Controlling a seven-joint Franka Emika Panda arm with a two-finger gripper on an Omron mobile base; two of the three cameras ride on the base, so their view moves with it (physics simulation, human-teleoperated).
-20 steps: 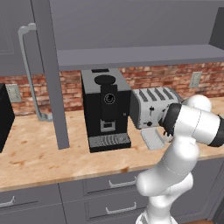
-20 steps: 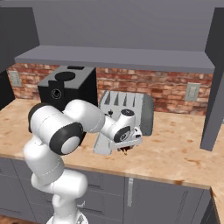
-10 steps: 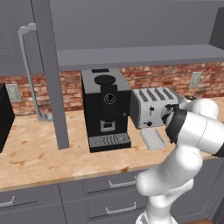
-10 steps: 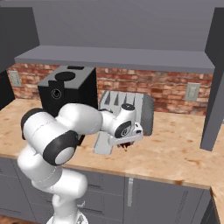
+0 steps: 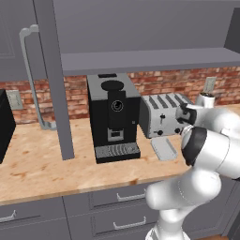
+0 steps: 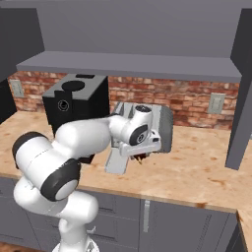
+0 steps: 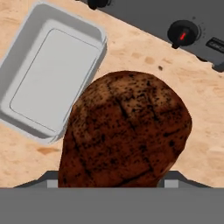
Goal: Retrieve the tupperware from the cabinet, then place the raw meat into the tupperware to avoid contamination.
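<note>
Reddish-brown raw meat [image 7: 127, 131] sits close in front of the hand cam, its near end set between the pincer [image 6: 141, 156] tips; pincer is clamped on the meat, jaws spread wide around it. In right base view a small dark lump shows under the hand, above the wooden worktop [image 6: 197, 167], not resting on it.

Tupperware [image 7: 48, 72]: pale translucent tray w/ flared rim, lying flat and upright on the worktop, nothing inside. It is just beside the meat in hand view, up and to the left; meat overlaps its near corner in that view, contact cannot be told. In left base view the tupperware [image 5: 163, 148] lies in front of the silver toaster [image 5: 162, 115], between toaster and worktop edge.

Toaster stands against the brick wall [image 6: 192, 101], right of the black coffee machine [image 5: 114, 117]. Cabinet [image 5: 140, 28] above: door [image 5: 51, 79] swung open, edge-on toward the room; long bar handle [image 5: 32, 75] to its left. Grey drawers [image 5: 117, 206] below the worktop, closed.
</note>
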